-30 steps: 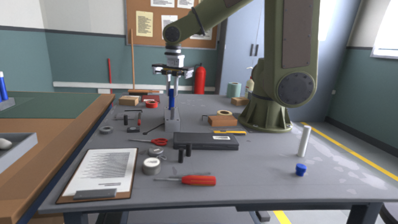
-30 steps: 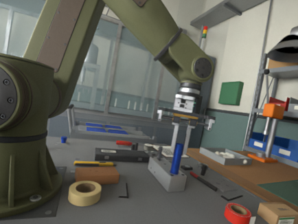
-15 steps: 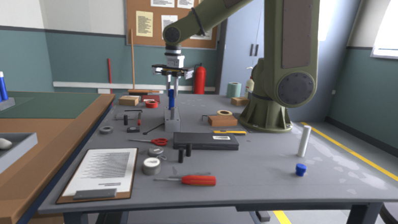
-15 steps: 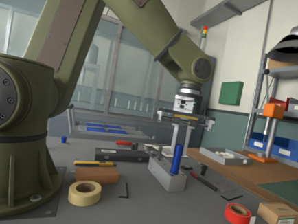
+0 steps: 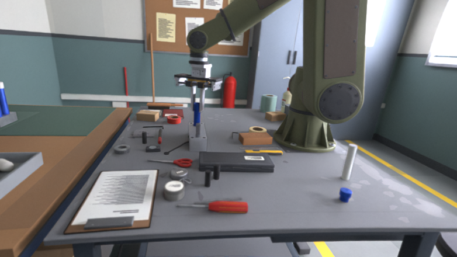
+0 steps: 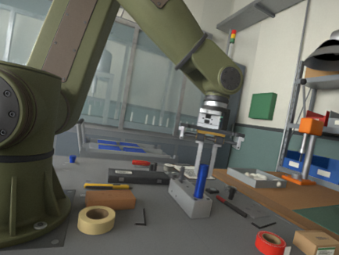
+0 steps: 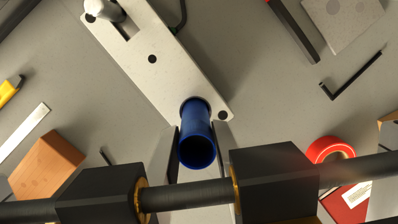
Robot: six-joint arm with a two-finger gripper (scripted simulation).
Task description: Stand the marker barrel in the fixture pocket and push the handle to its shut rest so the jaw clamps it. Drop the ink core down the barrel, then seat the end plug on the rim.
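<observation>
The blue marker barrel [image 5: 196, 117] [image 6: 201, 180] [image 7: 195, 136] stands upright with its lower end in the pocket of the grey fixture [image 5: 197, 139] [image 6: 190, 197] [image 7: 156, 59]. I hold the barrel near its top in my closed gripper [image 5: 197, 99] [image 6: 206, 159] [image 7: 195, 151]. Its open end faces the wrist camera. The fixture's handle [image 5: 198, 129] [image 6: 181, 173] [image 7: 104, 10] stands at the block's other end. The white ink core [image 5: 348, 161] stands upright far off at the table's right side. The blue end plug [image 5: 345, 194] [image 6: 72, 158] sits in front of the core.
A black case [image 5: 236, 161] [image 6: 138, 176] lies in front of the fixture. Red tape [image 5: 174, 119] [image 6: 270, 241] [image 7: 330, 149], a brown block [image 5: 255, 138] [image 6: 110, 198] [image 7: 43, 164], scissors [image 5: 177, 162], a screwdriver [image 5: 223, 206] and a clipboard [image 5: 116, 196] are spread around. The arm's base [image 5: 306, 128] stands at the right.
</observation>
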